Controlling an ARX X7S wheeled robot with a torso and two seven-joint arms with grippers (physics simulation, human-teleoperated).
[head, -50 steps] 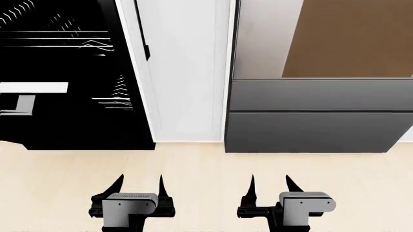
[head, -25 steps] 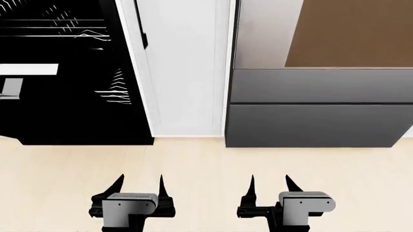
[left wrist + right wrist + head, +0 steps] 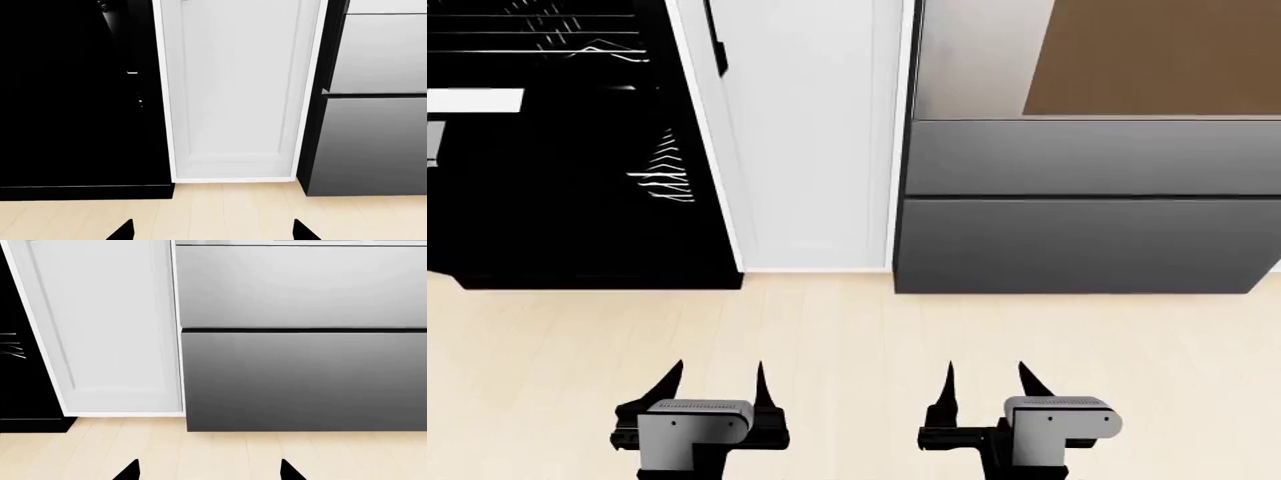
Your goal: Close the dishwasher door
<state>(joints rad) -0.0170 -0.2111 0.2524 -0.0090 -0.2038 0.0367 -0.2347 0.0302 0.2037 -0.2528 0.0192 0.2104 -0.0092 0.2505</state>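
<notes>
Pale wood-plank floor point(image 3: 854, 330) across the foreground, evenly lit, no hard shadows. Narrow white cabinet door point(image 3: 807, 130) w/ short black handle point(image 3: 715, 40) near its top left edge. Just right of it, stainless oven point(image 3: 1088, 150): brown window point(image 3: 1154, 55) up top, grey drawer point(image 3: 1081, 245) below, reaching the floor.

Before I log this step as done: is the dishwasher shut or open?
Open. The head view shows the dishwasher's black interior exposed, with white rack wires visible left of the white cabinet door. The door panel itself cannot be made out.
</notes>
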